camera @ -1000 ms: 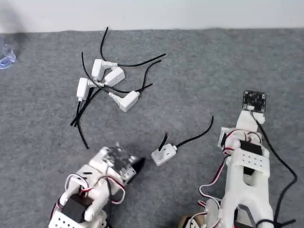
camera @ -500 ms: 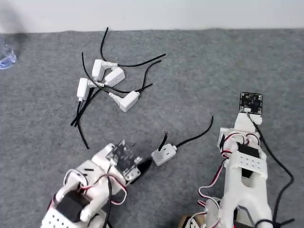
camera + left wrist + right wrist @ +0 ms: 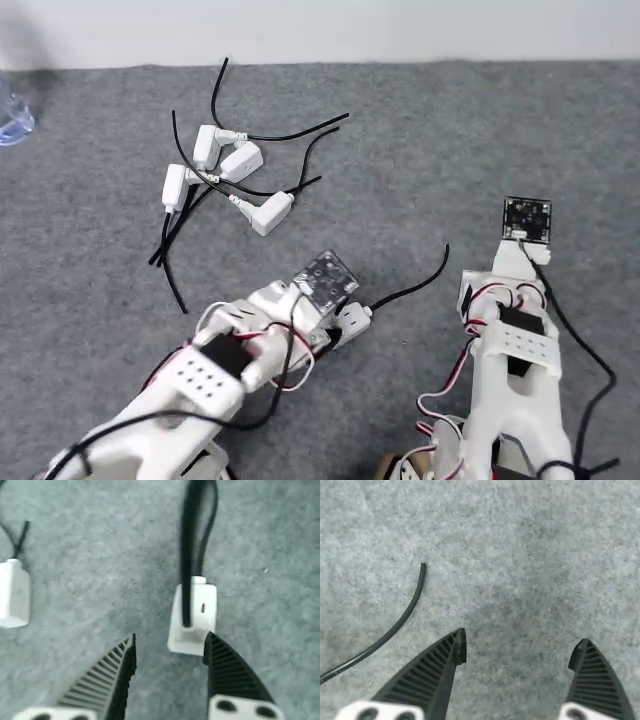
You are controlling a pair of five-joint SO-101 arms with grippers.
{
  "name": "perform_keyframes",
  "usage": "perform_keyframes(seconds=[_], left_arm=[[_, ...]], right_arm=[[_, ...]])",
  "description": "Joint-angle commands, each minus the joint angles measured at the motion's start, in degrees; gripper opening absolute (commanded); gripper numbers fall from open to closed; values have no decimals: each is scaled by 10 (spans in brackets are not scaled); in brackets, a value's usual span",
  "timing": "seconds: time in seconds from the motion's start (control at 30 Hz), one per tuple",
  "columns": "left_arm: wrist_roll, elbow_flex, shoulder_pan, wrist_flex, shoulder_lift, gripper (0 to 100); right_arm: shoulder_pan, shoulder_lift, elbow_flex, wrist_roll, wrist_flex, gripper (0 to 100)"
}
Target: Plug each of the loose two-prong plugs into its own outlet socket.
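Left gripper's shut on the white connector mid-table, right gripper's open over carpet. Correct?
No. The left gripper is open, not shut: the left wrist view shows its fingers apart, with the white connector loose on the carpet at their tips. The right gripper is open over carpet, as said.

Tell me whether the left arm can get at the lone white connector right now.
Probably yes. The left gripper is open, with the connector lying on the carpet just ahead, partly between its fingers. Nothing else stands between them, but a black cord stands up from its top.
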Motion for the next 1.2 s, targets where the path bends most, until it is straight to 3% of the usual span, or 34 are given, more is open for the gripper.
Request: perform_keyframes(seconds=[0.0, 0.4, 0.87, 0.93, 1.07, 1.17], left_arm=[[-3, -47, 19, -28, 64, 210], [11, -137, 22, 22, 162, 211], [-11, -449, 23, 257, 472, 205], [-11, -469, 23, 271, 490, 168], [-11, -475, 23, 274, 498, 2], [-13, -479, 10, 272, 496, 11]], right_arm=[[-7, 17, -5, 35, -30, 314], [-21, 47, -18, 58, -29, 314], [-18, 47, -18, 59, -30, 314], [-18, 47, -18, 59, -31, 314], [-18, 47, -18, 59, -32, 314], [-18, 47, -18, 59, -32, 314]])
